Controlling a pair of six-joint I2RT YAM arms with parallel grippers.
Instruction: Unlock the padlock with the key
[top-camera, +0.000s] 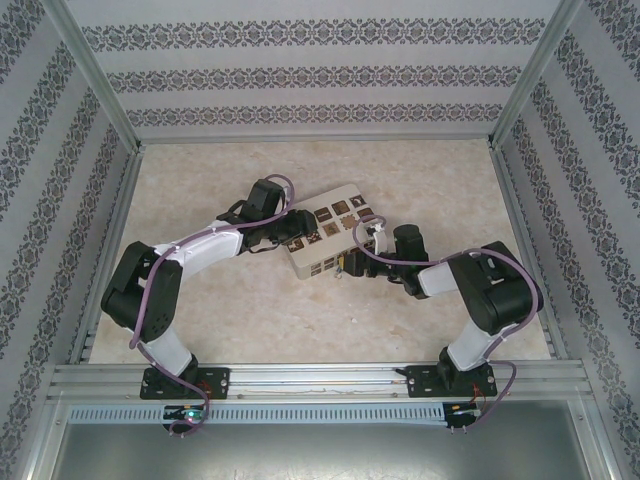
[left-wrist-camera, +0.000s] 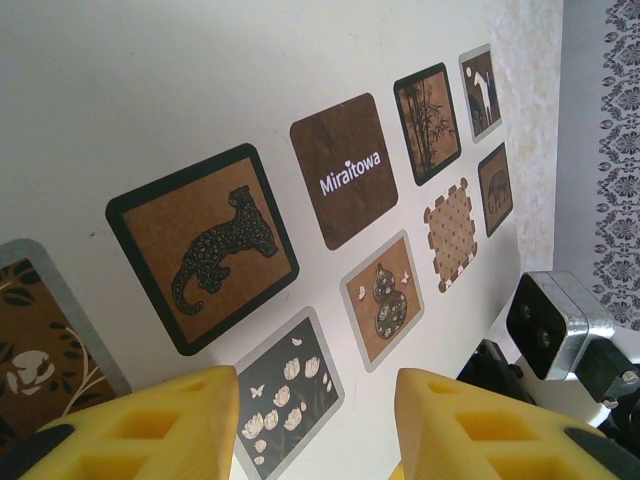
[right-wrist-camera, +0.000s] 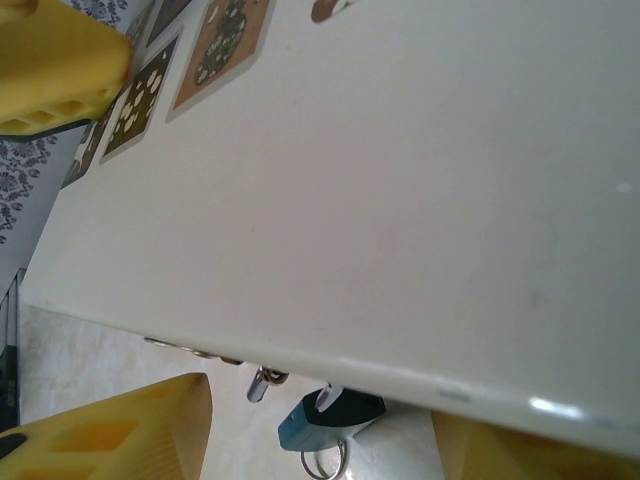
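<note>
The blue padlock (right-wrist-camera: 325, 422) hangs under the front edge of the white box (right-wrist-camera: 400, 200), its silver shackle (right-wrist-camera: 262, 381) hooked into the box's latch. A thin wire ring (right-wrist-camera: 322, 464) dangles below it; the key itself is hidden. My right gripper (right-wrist-camera: 320, 440) is open, with one yellow finger on each side of the padlock and neither touching it. My left gripper (left-wrist-camera: 315, 430) is open just over the box's lid (left-wrist-camera: 200, 90), above the flower tile (left-wrist-camera: 285, 385). From above, the left gripper (top-camera: 293, 232) is at the box's left end and the right gripper (top-camera: 346, 264) at its front side.
The white box (top-camera: 330, 232) with brown picture tiles lies in the middle of the marble-patterned table (top-camera: 300, 310). Patterned walls and metal frame rails (top-camera: 110, 250) close in the sides. The right arm's camera housing (left-wrist-camera: 555, 322) sits close beside the box.
</note>
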